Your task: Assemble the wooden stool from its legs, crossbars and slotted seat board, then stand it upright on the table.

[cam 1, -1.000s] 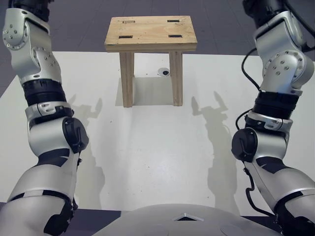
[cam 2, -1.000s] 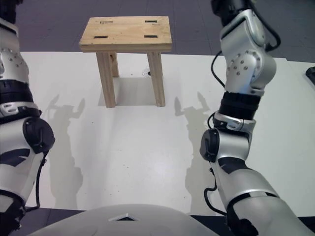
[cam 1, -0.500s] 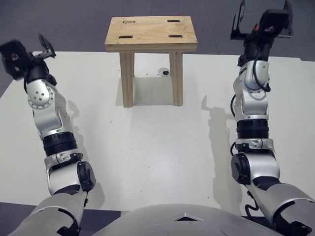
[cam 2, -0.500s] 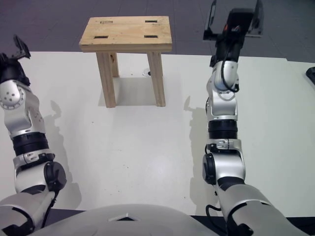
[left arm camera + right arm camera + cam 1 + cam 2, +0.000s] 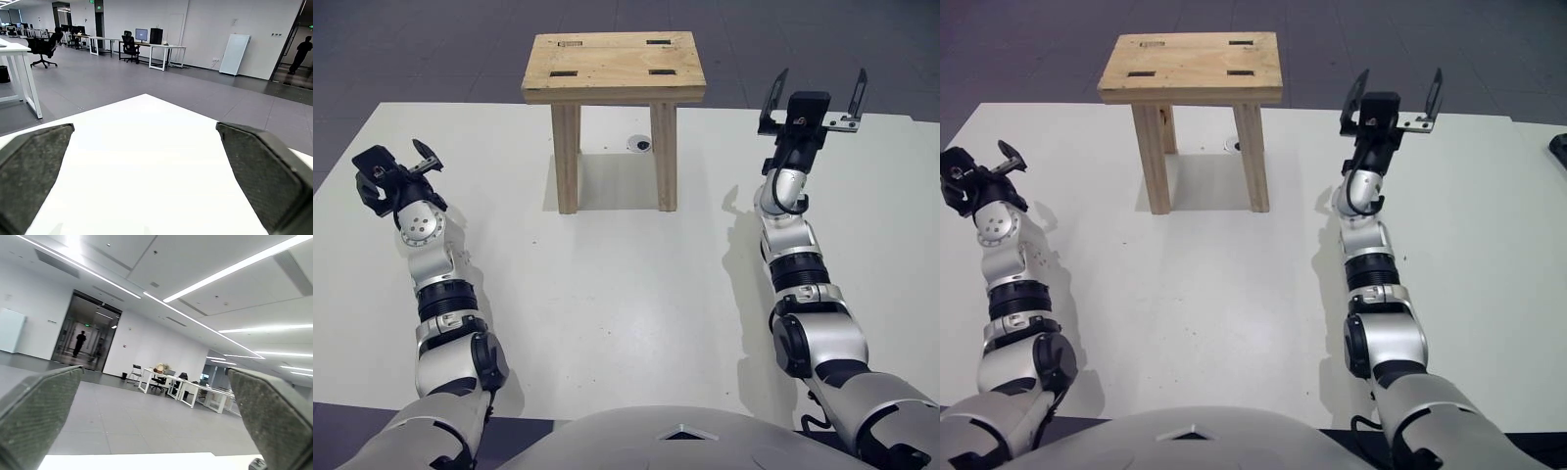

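Jaws on both sides are standing wide apart and are pinching nothing: the left gripper (image 5: 396, 162) is hanging over the table (image 5: 607, 313) at the middle left of the frame, and the right gripper (image 5: 820, 83) is pointing upward at the upper right, well apart from the wood. The stool (image 5: 613, 69) is standing at the upper middle of the frame, on the far part of the table, between the two arms and touching neither of them. To my judgement the building work is looking finished, so the step in hand is only leaving the stool alone and checking it. To do this well, the arms should be going outward and low, never crossing in front of the legs (image 5: 567, 157), because a side push on such a tall, narrow piece could be tipping it. It is also worth checking that all the feet are resting flat; the back legs are mostly hiding behind the front ones, so I cannot be telling this, and the crossbars I cannot be making out. The seat board (image 5: 1191, 61) is facing up with its four slots (image 5: 658, 71) showing, the legs are pointing straight down to the table, and the long axis of the seat is running from left to right across the frame.
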Available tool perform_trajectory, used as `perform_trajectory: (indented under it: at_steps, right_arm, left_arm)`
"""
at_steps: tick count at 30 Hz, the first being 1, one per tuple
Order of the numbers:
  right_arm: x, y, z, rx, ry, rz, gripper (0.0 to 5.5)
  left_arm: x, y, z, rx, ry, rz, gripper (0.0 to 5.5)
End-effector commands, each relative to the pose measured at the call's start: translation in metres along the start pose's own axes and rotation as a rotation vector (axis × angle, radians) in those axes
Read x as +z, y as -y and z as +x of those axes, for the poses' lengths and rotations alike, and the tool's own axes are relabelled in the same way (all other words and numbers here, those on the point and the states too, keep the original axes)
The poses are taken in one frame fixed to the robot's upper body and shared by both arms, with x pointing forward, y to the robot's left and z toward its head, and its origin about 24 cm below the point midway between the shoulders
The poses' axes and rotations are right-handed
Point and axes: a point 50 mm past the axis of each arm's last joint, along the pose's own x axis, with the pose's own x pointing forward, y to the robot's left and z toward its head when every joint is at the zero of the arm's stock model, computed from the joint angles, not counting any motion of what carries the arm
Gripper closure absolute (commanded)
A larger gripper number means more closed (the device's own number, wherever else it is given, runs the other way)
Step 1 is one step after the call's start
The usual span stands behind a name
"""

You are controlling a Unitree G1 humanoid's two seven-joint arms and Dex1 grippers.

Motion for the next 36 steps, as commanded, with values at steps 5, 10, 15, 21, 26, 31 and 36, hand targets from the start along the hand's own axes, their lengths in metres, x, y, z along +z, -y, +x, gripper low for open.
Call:
perform_trajectory:
  at_steps: [5,10,15,21,26,31,36]
  right_arm:
    - [-0.003,0.009,0.001,-0.128,-0.009,-0.025,0.1]
    - [-0.004,0.014,0.001,-0.165,-0.012,-0.06,0.1]
    - [-0.006,0.015,-0.002,-0.183,-0.023,-0.098,0.1]
    - [-0.008,0.017,0.001,-0.221,-0.056,-0.143,0.1]
    - [-0.005,0.018,0.003,-0.209,-0.057,-0.118,0.1]
    - [-0.002,0.014,0.006,-0.156,-0.065,-0.079,0.1]
    - [-0.006,0.013,0.005,-0.133,-0.119,0.0,0.1]
  left_arm:
    - [0.004,-0.001,0.003,0.012,-0.029,-0.137,0.11]
    - [0.004,-0.003,0.001,0.019,-0.021,-0.135,0.11]
    - [0.001,0.002,-0.001,-0.011,-0.038,-0.069,0.11]
    - [0.009,0.012,0.0,-0.046,0.0,-0.046,0.11]
    - [0.012,0.012,0.001,-0.041,0.006,-0.061,0.11]
    - [0.015,0.018,0.002,-0.055,0.016,-0.067,0.11]
    - [0.017,0.021,0.001,-0.078,0.031,-0.07,0.11]
